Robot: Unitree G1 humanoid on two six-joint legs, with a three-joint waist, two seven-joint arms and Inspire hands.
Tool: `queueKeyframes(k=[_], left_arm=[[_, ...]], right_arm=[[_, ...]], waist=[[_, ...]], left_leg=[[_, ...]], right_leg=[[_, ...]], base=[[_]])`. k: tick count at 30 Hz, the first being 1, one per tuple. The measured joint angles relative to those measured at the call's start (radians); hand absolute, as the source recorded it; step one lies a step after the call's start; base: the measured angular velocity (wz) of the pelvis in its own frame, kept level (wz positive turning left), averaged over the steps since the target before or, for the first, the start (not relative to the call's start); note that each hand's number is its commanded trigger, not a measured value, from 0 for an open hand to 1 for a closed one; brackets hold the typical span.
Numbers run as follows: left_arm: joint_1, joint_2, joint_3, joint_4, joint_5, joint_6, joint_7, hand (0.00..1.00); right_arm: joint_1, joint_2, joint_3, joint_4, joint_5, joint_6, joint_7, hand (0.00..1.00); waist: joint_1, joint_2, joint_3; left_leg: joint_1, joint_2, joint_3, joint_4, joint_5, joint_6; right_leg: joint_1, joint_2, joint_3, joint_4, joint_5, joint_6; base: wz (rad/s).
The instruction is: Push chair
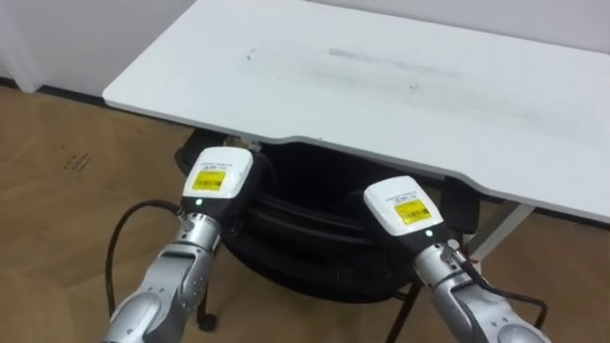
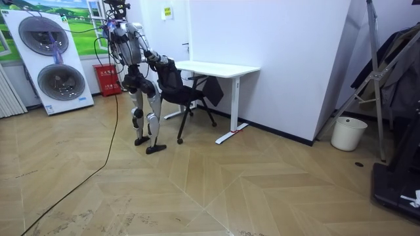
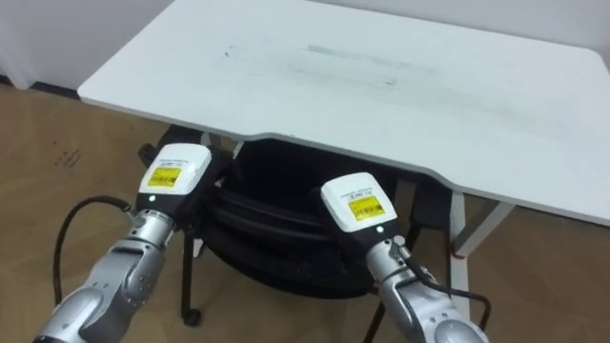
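Observation:
A black chair (image 1: 305, 243) stands with its seat partly under the white desk (image 1: 381, 86), its backrest towards me. My left hand (image 1: 215, 181) rests on the left part of the backrest's top. My right hand (image 1: 404, 206) rests on the right part. White covers on the backs of both hands hide the fingers. In the room view I stand upright behind the chair (image 2: 178, 92) on the room view's left, both arms stretched forward to its backrest, and the desk (image 2: 220, 67) is just beyond it against the white wall.
A dark bag or cloth (image 2: 213, 90) hangs under the desk beside the chair. The desk's white leg (image 1: 500, 229) stands at my right. Behind me are a washing-machine panel (image 2: 52, 65) and a red box (image 2: 107, 78). A white bin (image 2: 346, 133) stands far right.

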Motion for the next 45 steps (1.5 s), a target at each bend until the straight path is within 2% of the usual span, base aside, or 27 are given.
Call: queueKeyframes(k=[5,7,9,13,16,17,18,19,21,22,24,26,27,28,30,31,33,34,36,37,39,40,41,42,43,44,45], left_arm=[[0.027,0.002,0.004,-0.042,-0.111,0.000,-0.003,0.00],[0.035,-0.001,0.032,-0.063,-0.162,-0.005,-0.003,0.00],[0.036,-0.001,0.095,-0.068,-0.224,-0.005,-0.003,0.00],[0.044,0.005,0.175,-0.115,-0.239,-0.005,0.005,0.00],[0.044,0.024,0.218,-0.133,-0.269,-0.009,0.030,0.00],[0.044,0.031,0.248,-0.133,-0.277,-0.017,0.049,0.00],[0.044,0.031,0.310,-0.136,-0.291,-0.054,0.083,0.00],[0.044,0.031,0.347,-0.145,-0.312,-0.073,0.108,0.00],[0.045,0.039,0.477,-0.231,-0.446,-0.122,0.224,0.00],[0.047,0.044,0.510,-0.258,-0.490,-0.135,0.254,0.00],[0.096,0.079,0.627,-0.325,-0.680,-0.202,0.357,0.00],[0.152,0.091,0.718,-0.346,-0.791,-0.227,0.434,0.00],[0.195,0.090,0.774,-0.348,-0.874,-0.235,0.481,0.00],[0.219,0.087,0.801,-0.348,-0.911,-0.235,0.501,0.00],[0.295,0.072,0.889,-0.337,-1.067,-0.236,0.577,0.00],[0.310,0.070,0.901,-0.324,-1.102,-0.236,0.590,0.00],[0.390,0.050,0.916,-0.304,-1.261,-0.235,0.614,0.00],[0.410,0.041,0.916,-0.300,-1.289,-0.235,0.616,0.00],[0.472,0.020,0.880,-0.176,-1.394,-0.239,0.601,0.00],[0.484,0.016,0.868,-0.132,-1.435,-0.236,0.592,0.00],[0.536,-0.005,0.782,0.093,-1.554,-0.223,0.542,0.00],[0.545,-0.013,0.758,0.150,-1.582,-0.213,0.523,0.00],[0.562,-0.040,0.720,0.259,-1.610,-0.187,0.481,0.00],[0.566,-0.076,0.718,0.360,-1.610,-0.171,0.435,0.00],[0.569,-0.088,0.718,0.406,-1.609,-0.165,0.412,0.00],[0.583,-0.101,0.714,0.493,-1.608,-0.148,0.362,0.00],[0.593,-0.101,0.713,0.565,-1.600,-0.132,0.309,0.00]], right_arm=[[0.002,-0.008,-0.027,-0.002,0.150,-0.042,0.027,0.00],[0.001,-0.005,-0.046,-0.003,0.219,-0.056,0.041,0.00],[0.002,0.006,-0.101,-0.001,0.318,-0.075,0.054,0.00],[0.002,0.005,-0.145,-0.010,0.374,-0.115,0.071,0.00],[0.002,-0.007,-0.175,-0.038,0.391,-0.153,0.071,0.00],[0.002,-0.021,-0.191,-0.068,0.391,-0.172,0.071,0.00],[0.002,-0.025,-0.248,-0.116,0.405,-0.183,0.049,0.00],[0.002,-0.026,-0.297,-0.147,0.422,-0.187,0.027,0.00],[-0.002,-0.028,-0.532,-0.240,0.599,-0.189,-0.118,0.00],[-0.006,-0.031,-0.596,-0.263,0.643,-0.189,-0.158,0.00],[-0.013,-0.074,-0.790,-0.311,0.811,-0.200,-0.291,0.00],[0.012,-0.085,-0.917,-0.326,0.911,-0.212,-0.389,0.00],[0.042,-0.084,-0.990,-0.341,0.968,-0.212,-0.449,0.00],[0.066,-0.084,-1.020,-0.350,0.995,-0.212,-0.475,0.00],[0.153,-0.079,-1.121,-0.358,1.085,-0.205,-0.563,0.00],[0.168,-0.075,-1.139,-0.358,1.107,-0.200,-0.580,0.00],[0.228,-0.037,-1.186,-0.357,1.193,-0.194,-0.630,0.00],[0.249,-0.021,-1.190,-0.355,1.213,-0.191,-0.635,0.00],[0.382,0.051,-1.168,-0.300,1.300,-0.189,-0.626,0.00],[0.410,0.071,-1.155,-0.271,1.328,-0.186,-0.611,0.00],[0.477,0.141,-1.069,-0.047,1.439,-0.159,-0.546,0.00],[0.483,0.156,-1.049,0.021,1.466,-0.142,-0.526,0.00],[0.486,0.187,-1.021,0.158,1.510,-0.110,-0.481,0.00],[0.485,0.215,-1.016,0.295,1.527,-0.091,-0.442,0.00],[0.486,0.222,-1.012,0.359,1.536,-0.083,-0.423,0.00],[0.485,0.222,-1.006,0.493,1.540,-0.073,-0.376,0.00],[0.485,0.222,-0.998,0.605,1.538,-0.063,-0.334,0.00]], waist=[[-0.010,0.004,0.0006],[-0.009,0.005,0.0010],[-0.019,0.009,0.0038],[-0.023,0.010,0.0036],[-0.035,0.011,0.0030],[-0.052,0.011,0.0030],[-0.074,0.012,0.0026],[-0.081,0.012,0.0026],[-0.072,0.019,0.0022],[-0.073,0.022,0.0009],[-0.078,0.035,-0.0059],[-0.092,0.041,-0.0081],[-0.096,0.043,-0.0099],[-0.097,0.045,-0.0094],[-0.106,0.049,-0.0029],[-0.105,0.046,-0.0012],[-0.110,0.048,-0.0013],[-0.112,0.048,-0.0015],[-0.102,0.049,-0.0041],[-0.099,0.052,-0.0043],[-0.095,0.052,-0.0070],[-0.095,0.051,-0.0074],[-0.100,0.052,-0.0079],[-0.101,0.056,-0.0107],[-0.100,0.055,-0.0100],[-0.106,0.059,-0.0127],[-0.107,0.066,-0.0157]], left_leg=[[0.003,0.000,-0.003,0.004,-0.001,0.002],[0.002,0.000,-0.002,0.004,-0.002,0.003],[0.003,-0.003,-0.002,0.003,-0.003,0.005],[-0.004,-0.005,-0.002,0.005,-0.001,0.007],[-0.019,-0.006,-0.002,0.018,-0.001,0.008],[-0.024,-0.008,0.004,0.020,0.001,0.012],[-0.024,-0.013,0.006,0.019,0.004,0.016],[-0.021,-0.015,0.011,0.015,0.006,0.019],[0.002,-0.016,0.038,0.003,0.001,0.026],[0.008,-0.018,0.040,-0.001,-0.001,0.028],[0.042,-0.022,0.064,-0.019,-0.014,0.033],[0.059,-0.024,0.068,-0.018,-0.027,0.032],[0.064,-0.022,0.081,-0.018,-0.034,0.032],[0.068,-0.022,0.087,-0.020,-0.036,0.031],[0.075,-0.022,0.098,-0.021,-0.047,0.030],[0.075,-0.022,0.103,-0.021,-0.049,0.030],[0.073,-0.021,0.115,-0.020,-0.062,0.030],[0.073,-0.021,0.115,-0.020,-0.064,0.031],[0.075,-0.022,0.120,-0.020,-0.075,0.031],[0.075,-0.022,0.122,-0.019,-0.078,0.031],[0.080,-0.022,0.133,-0.018,-0.090,0.033],[0.084,-0.022,0.134,-0.017,-0.095,0.034],[0.089,-0.023,0.135,-0.012,-0.104,0.035],[0.091,-0.025,0.133,-0.009,-0.114,0.037],[0.094,-0.026,0.133,-0.005,-0.118,0.037],[0.100,-0.029,0.133,0.002,-0.126,0.040],[0.101,-0.031,0.130,0.013,-0.135,0.041]], right_leg=[[0.014,0.001,-0.009,-0.012,0.001,0.007],[0.013,0.002,-0.007,-0.013,0.002,0.008],[0.011,-0.001,-0.006,-0.012,0.003,0.010],[0.008,-0.001,-0.005,-0.016,0.008,0.012],[0.001,0.000,-0.007,-0.022,0.026,0.000],[0.002,-0.002,-0.009,-0.022,0.027,0.001],[0.003,-0.005,-0.005,-0.022,0.026,0.003],[0.002,-0.005,0.008,-0.022,0.025,0.005],[0.016,-0.004,0.037,-0.040,0.030,0.015],[0.021,-0.005,0.039,-0.047,0.029,0.019],[0.040,-0.007,0.062,-0.060,0.022,0.036],[0.055,-0.007,0.064,-0.069,0.017,0.044],[0.055,-0.006,0.077,-0.068,0.015,0.046],[0.055,-0.005,0.084,-0.068,0.015,0.044],[0.051,-0.006,0.100,-0.065,0.011,0.040],[0.050,-0.006,0.104,-0.065,0.009,0.040],[0.048,-0.006,0.117,-0.066,0.004,0.044],[0.047,-0.006,0.118,-0.067,0.003,0.045],[0.050,-0.006,0.136,-0.067,0.001,0.047],[0.050,-0.006,0.141,-0.067,0.001,0.047],[0.056,-0.007,0.157,-0.069,-0.001,0.049],[0.058,-0.007,0.162,-0.069,-0.002,0.051],[0.067,-0.009,0.167,-0.069,-0.005,0.056],[0.074,-0.011,0.166,-0.069,-0.008,0.060],[0.079,-0.012,0.167,-0.070,-0.011,0.062],[0.089,-0.015,0.169,-0.072,-0.016,0.063],[0.097,-0.017,0.172,-0.069,-0.024,0.066]], base=[[0.05],[0.00],[0.00],[0.01],[0.06],[0.18],[0.21],[0.00],[-0.22],[-0.18],[-0.25],[-0.14],[-0.18],[-0.25],[-0.19],[-0.18],[-0.14],[-0.03],[-0.05],[-0.10],[-0.12],[-0.08],[0.00],[0.00],[0.04],[0.04],[0.09]])
